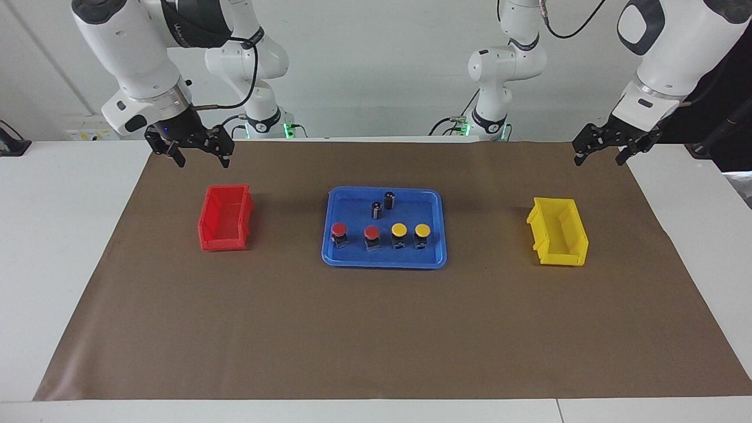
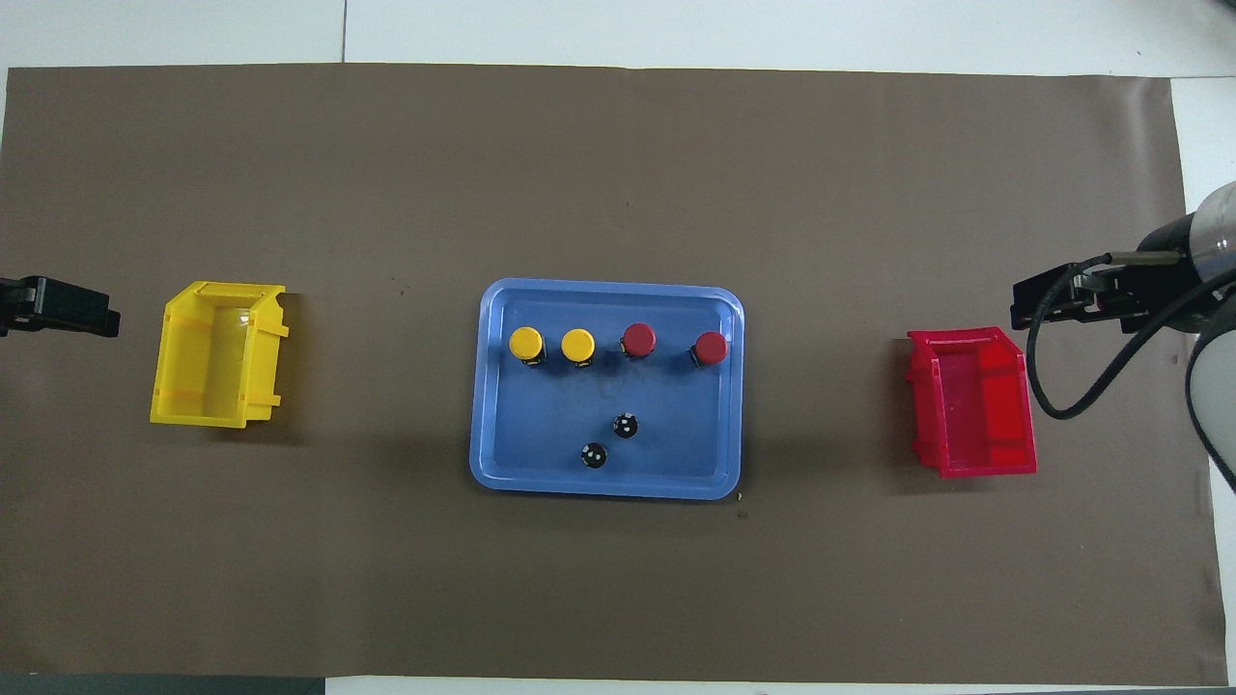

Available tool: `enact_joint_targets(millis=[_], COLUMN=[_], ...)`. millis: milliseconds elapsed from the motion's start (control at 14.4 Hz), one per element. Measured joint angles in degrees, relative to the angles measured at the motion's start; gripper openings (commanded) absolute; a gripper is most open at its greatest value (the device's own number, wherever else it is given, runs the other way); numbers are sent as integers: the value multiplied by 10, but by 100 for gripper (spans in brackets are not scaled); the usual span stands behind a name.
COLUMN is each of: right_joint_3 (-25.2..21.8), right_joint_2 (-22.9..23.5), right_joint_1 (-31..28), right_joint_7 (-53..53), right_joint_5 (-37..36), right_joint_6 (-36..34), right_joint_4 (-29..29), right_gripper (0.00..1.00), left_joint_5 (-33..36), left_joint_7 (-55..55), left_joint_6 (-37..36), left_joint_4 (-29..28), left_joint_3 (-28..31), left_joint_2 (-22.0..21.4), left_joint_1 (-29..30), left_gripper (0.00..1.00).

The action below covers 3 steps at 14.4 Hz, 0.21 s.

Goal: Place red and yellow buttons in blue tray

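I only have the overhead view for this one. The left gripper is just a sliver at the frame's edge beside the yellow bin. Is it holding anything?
Observer: No. From the facing view, the left gripper hangs open and empty, up in the air over the corner of the mat, clear of the yellow bin.
Operator: And the right one, by the red bin?
Observer: The right gripper is open and empty too, raised above the mat and not touching the red bin.
Operator: Are the buttons standing upright in the tray?
Observer: Yes. All four red and yellow buttons stand upright on dark blocky bases on the floor of the blue tray.
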Motion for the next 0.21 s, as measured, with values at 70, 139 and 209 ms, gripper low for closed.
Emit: enact_joint_targets(millis=[70, 139, 209], right_joint_3=[0, 0, 0], right_joint_2=[0, 0, 0], right_joint_1=[0, 0, 0], right_joint_7=[0, 0, 0], right_joint_5=[0, 0, 0], right_joint_6=[0, 0, 0], right_joint_4=[0, 0, 0], right_gripper=[100, 100, 100], left_joint_5=[0, 0, 0], left_joint_7=[0, 0, 0], left_joint_6=[-4, -10, -13], left_joint_4=[4, 9, 13], left_joint_3=[0, 0, 0], left_joint_2=[0, 0, -1], left_joint_1=[0, 0, 0], left_gripper=[99, 99, 99])
